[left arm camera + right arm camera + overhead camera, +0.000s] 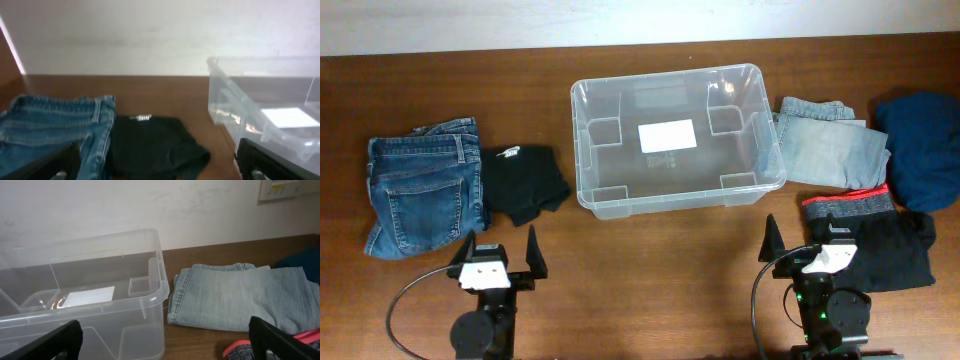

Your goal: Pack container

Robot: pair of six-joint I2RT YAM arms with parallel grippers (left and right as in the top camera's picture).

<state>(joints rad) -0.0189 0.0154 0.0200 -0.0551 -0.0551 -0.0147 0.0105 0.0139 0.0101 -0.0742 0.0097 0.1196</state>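
The clear plastic container [583,160] stands empty at the table's middle back, a white label on its base. It also shows in the left wrist view [235,102] and the right wrist view [150,297]. Folded dark blue jeans [415,190] and a black garment [525,180] lie to its left. Light blue jeans [825,145], a navy garment [925,145] and a black garment with a red and grey waistband [870,240] lie to its right. My left gripper [500,258] is open and empty near the front edge. My right gripper [808,245] is open and empty beside the waistband garment.
A white wall runs behind the table's back edge. Bare brown wood shows in front of the container [660,270]. Black cables loop beside each arm base.
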